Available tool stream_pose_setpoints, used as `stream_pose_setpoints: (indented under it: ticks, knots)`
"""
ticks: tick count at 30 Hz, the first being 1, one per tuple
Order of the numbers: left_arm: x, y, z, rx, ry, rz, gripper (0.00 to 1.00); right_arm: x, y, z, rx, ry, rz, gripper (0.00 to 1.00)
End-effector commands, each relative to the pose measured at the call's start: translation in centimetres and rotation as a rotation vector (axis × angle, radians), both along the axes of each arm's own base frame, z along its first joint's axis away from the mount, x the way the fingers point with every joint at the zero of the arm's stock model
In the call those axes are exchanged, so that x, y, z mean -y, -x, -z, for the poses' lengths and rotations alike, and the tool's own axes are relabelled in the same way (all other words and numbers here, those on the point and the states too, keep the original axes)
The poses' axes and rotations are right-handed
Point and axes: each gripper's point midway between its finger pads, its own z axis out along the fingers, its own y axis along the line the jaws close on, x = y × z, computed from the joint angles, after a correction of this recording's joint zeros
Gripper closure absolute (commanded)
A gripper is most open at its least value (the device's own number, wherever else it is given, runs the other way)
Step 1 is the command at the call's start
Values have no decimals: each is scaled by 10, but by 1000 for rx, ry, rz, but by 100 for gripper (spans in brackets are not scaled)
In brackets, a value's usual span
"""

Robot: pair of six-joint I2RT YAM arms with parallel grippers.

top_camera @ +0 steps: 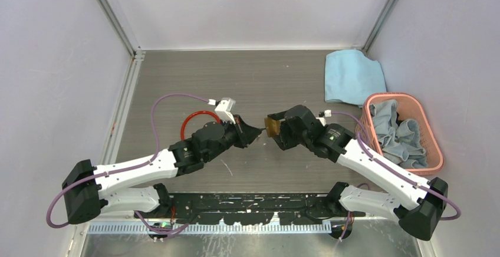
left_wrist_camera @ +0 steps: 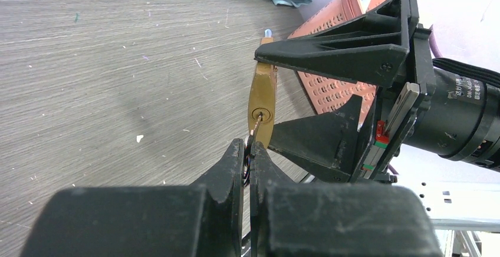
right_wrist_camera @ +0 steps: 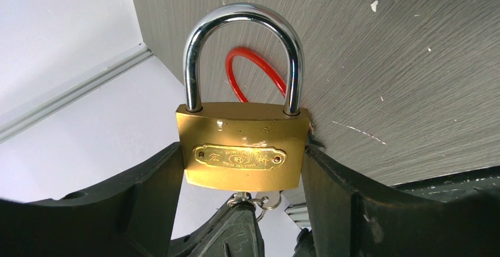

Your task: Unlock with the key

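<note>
My right gripper (right_wrist_camera: pixel 242 162) is shut on the brass padlock (right_wrist_camera: pixel 242 148), gripping its body by the two sides; the steel shackle (right_wrist_camera: pixel 243 50) is closed. My left gripper (left_wrist_camera: pixel 250 151) is shut on the key (left_wrist_camera: pixel 256 128), whose blade sits in the keyhole on the padlock's bottom face (left_wrist_camera: pixel 261 114). A second small key and ring (right_wrist_camera: pixel 268 200) dangle below the padlock. In the top view the two grippers meet at mid-table, the left (top_camera: pixel 255 132) touching the padlock (top_camera: pixel 272 125) held by the right (top_camera: pixel 277 126).
A red cable loop (top_camera: pixel 197 121) lies behind the left arm. A pink basket (top_camera: pixel 433 151) of grey cloths stands at the right, with a light blue cloth (top_camera: pixel 352 77) behind it. Enclosure walls stand on three sides.
</note>
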Motion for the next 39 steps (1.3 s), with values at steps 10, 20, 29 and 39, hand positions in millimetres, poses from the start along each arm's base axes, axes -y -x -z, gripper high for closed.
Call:
stream_pose_setpoints:
  ticks: [10,20,29,39]
  knots:
    - [14,-6,-36,71,74,-5,100,-22,-13,-45,103,-147,-2,99]
    - [19,-8,-33,63,95,-6,100,-29,-9,-48,102,-162,-38,99]
    - [22,-9,-30,65,100,-2,100,-34,-2,-63,118,-192,-75,99]
    - [26,-10,-25,67,98,1,100,-44,4,-76,144,-202,-120,99]
